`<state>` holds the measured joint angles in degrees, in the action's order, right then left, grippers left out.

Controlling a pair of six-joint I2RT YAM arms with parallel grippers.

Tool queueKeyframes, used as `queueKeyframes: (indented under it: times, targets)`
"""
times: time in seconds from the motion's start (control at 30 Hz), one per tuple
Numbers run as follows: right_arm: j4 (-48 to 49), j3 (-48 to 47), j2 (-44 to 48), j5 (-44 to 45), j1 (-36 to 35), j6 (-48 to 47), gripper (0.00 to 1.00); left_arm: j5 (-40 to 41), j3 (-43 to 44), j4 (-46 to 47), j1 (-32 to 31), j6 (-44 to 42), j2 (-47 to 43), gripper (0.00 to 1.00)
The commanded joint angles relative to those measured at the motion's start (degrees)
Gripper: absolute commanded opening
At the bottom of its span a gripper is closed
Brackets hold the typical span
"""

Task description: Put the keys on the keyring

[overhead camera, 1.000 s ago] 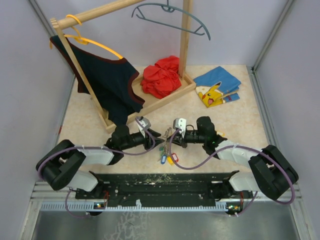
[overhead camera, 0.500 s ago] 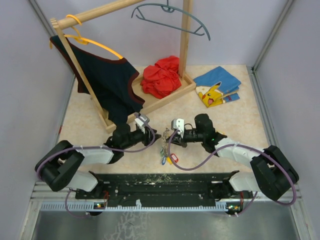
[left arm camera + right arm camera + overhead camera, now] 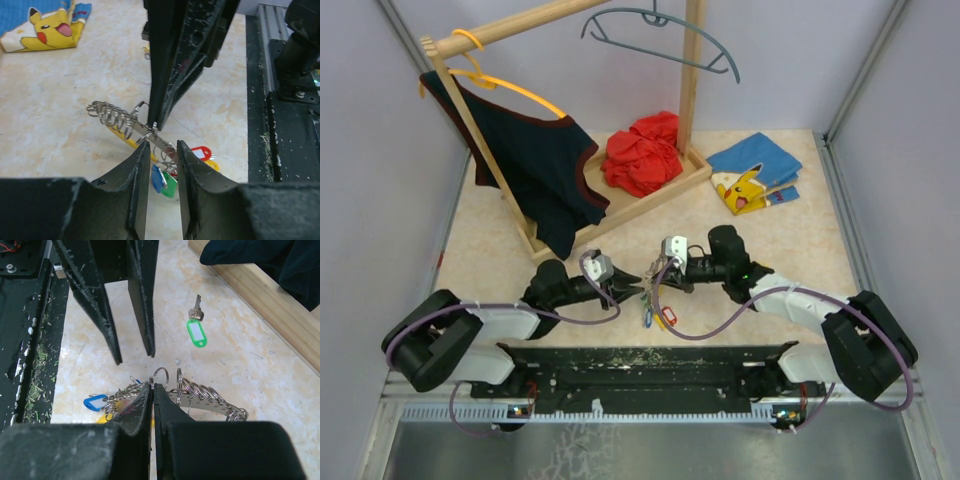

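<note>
1. Since a second ago, my left arm has dropped back toward the near edge of the table (image 3: pixel 800 240). My right arm has stayed still, with the two sets of fingers nose to nose.
2. Left gripper (image 3: pixel 162 146): the fingers stand a narrow gap apart and grip nothing. Their tips sit right at the keyring's metal band, which crosses just beyond them.
3. Keyring (image 3: pixel 117 117): it is lifted off the table between the two arms, near the front edge. It looks like a thin silvery band carrying a row of small loops. The hanging keys (image 3: pixel 157 180) dangle below it with blue, green, red and yellow tags.
4. Right gripper (image 3: pixel 152 386): it is closed tight on the keyring band and holds it steady.
5. Loose key (image 3: pixel 196 332): a single key with a green tag lies flat on the table beyond the left fingers, well apart from the ring.
6. Step in hand, as I judge it: the ring is being presented by the right arm while the left gets ready to work.
7. Next move, in my judgement: the left fingers must either pinch the band to spread it or turn away to fetch the green-tagged key. Either way the right grip has to hold firm.
</note>
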<state>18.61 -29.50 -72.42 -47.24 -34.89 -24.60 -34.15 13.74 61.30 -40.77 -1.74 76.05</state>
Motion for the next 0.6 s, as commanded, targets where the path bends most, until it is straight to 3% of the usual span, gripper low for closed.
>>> queueKeyframes:
  times: [0.0, 0.4, 0.57]
  targets:
    - [2.19, -3.38, 1.26, -2.06, -0.53, -1.32, 0.00, -6.84, 0.73, 4.88, -0.72, -2.61, 2.46, 0.34]
    - [2.55, -3.29, 0.70, -4.41, -0.53, -0.89, 0.00, -4.21, 3.57, 2.47, -1.37, -5.23, 5.65, 0.33]
    - [1.90, -3.56, 0.78, -5.26, -0.53, -1.14, 0.00, -2.15, 4.41, 1.08, -1.41, -5.77, 6.88, 0.38]
